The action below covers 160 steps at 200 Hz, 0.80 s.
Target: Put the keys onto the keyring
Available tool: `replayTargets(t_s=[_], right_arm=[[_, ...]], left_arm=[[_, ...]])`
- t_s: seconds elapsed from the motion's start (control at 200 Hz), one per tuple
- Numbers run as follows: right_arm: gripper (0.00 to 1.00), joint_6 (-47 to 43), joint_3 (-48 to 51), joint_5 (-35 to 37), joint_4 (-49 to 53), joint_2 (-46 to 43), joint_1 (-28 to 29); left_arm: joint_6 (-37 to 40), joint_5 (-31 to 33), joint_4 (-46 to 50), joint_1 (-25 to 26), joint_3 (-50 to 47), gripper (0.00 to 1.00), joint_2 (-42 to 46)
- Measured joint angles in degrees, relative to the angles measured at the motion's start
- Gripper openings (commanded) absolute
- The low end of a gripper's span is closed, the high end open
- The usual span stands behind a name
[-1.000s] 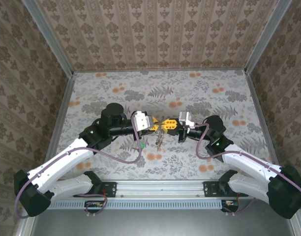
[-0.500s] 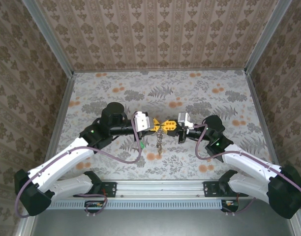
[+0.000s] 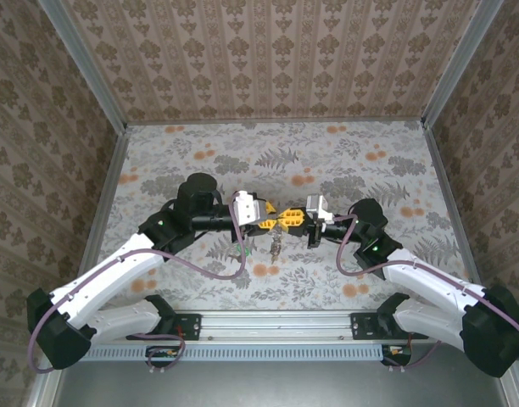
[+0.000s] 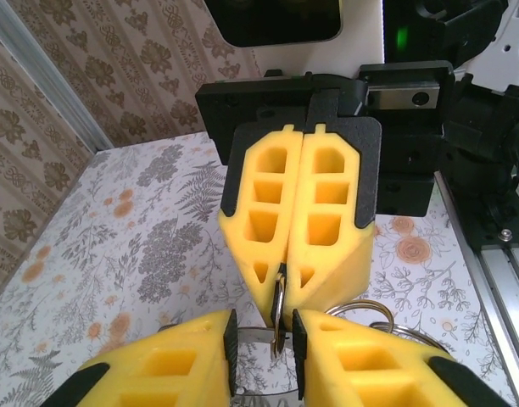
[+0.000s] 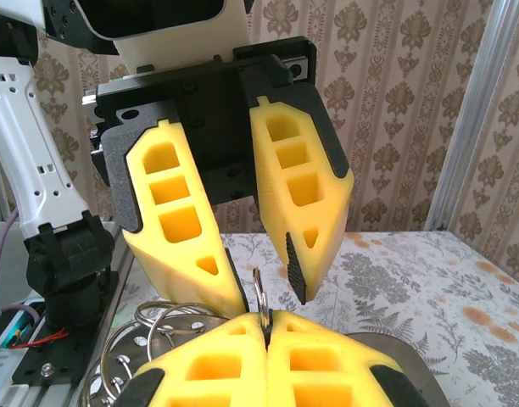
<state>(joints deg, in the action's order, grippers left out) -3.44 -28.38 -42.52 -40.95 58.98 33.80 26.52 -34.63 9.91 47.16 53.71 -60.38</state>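
right gripper [image 5: 265,326]: clamped on keyring [image 5: 259,292] | left gripper [image 4: 264,337]: facing it, fingers apart either side of keyring | keys [image 3: 276,245]: dangle just below keyring

The table [image 3: 158,170] has a floral cover of grey leaves and orange blossoms, with an aluminium rail [image 3: 276,320] along its near edge. A small green-headed key [image 3: 242,250] appears to lie on it, left of centre and toward that near edge.
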Motion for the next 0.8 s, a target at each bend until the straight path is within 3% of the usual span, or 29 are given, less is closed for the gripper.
replayTargets(t_s=[0.26, 0.3, 0.39, 0.5, 0.635, 0.8], right_arm=[[0.0, 0.1, 0.0, 0.0, -0.2, 0.0, 0.0], [0.0, 0.1, 0.0, 0.0, -0.3, 0.0, 0.0], [0.0, 0.2, 0.0, 0.2, -0.3, 0.0, 0.0], [0.0, 0.0, 0.0, 0.3, -0.2, 0.0, -0.1], [0.25, -4.4, -0.8, 0.3, 4.8, -1.2, 0.0], [0.33, -17.4, -8.0, 1.0, 24.0, -4.3, 0.1]], left_arm=[[0.0, 0.3, 0.4, 0.0, 0.0, 0.24, -0.2], [0.0, 0.3, 0.4, 0.0, 0.1, 0.2, -0.3], [0.2, 0.1, 0.9, 0.0, 0.1, 0.0, -0.6], [0.9, 0.0, 1.6, -0.1, 0.5, 0.0, -0.7], [1.4, -0.1, 3.8, 0.0, 1.2, 0.0, -0.9], [3.3, 2.0, 8.6, 0.0, 1.6, 0.0, -0.9]])
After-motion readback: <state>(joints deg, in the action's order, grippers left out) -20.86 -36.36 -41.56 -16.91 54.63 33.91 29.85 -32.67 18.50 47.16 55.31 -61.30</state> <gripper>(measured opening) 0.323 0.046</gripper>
